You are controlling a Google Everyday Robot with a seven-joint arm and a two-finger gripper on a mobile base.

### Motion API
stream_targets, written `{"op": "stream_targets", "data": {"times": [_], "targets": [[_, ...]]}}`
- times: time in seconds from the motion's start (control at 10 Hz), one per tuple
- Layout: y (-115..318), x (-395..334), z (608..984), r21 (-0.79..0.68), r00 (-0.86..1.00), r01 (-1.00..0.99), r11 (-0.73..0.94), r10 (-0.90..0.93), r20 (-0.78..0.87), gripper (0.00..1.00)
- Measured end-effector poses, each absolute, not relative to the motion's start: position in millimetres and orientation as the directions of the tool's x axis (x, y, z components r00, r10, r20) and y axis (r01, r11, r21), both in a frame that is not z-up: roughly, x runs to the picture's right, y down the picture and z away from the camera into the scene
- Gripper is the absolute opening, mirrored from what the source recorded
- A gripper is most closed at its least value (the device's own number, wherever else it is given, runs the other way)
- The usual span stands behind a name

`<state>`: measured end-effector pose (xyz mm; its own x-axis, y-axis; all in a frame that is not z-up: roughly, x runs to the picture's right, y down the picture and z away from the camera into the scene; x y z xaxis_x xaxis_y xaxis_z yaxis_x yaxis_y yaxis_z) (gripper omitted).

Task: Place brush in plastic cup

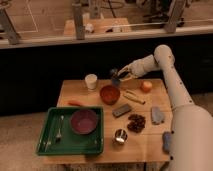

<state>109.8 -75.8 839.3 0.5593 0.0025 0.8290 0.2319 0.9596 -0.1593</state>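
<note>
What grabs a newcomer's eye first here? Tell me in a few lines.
The white arm stretches in from the right. Its end effector is shut at the far edge of the table, just behind the red bowl. Next comes the green tray at front left, holding a purple bowl.
</note>
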Motion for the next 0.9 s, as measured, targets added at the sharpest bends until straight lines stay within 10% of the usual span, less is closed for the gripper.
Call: {"op": "stream_targets", "data": {"times": [0.9], "targets": [[-71.6,116.7,855.9,-0.187,0.585,0.224,0.957,0.021,0.811,0.00]]}}
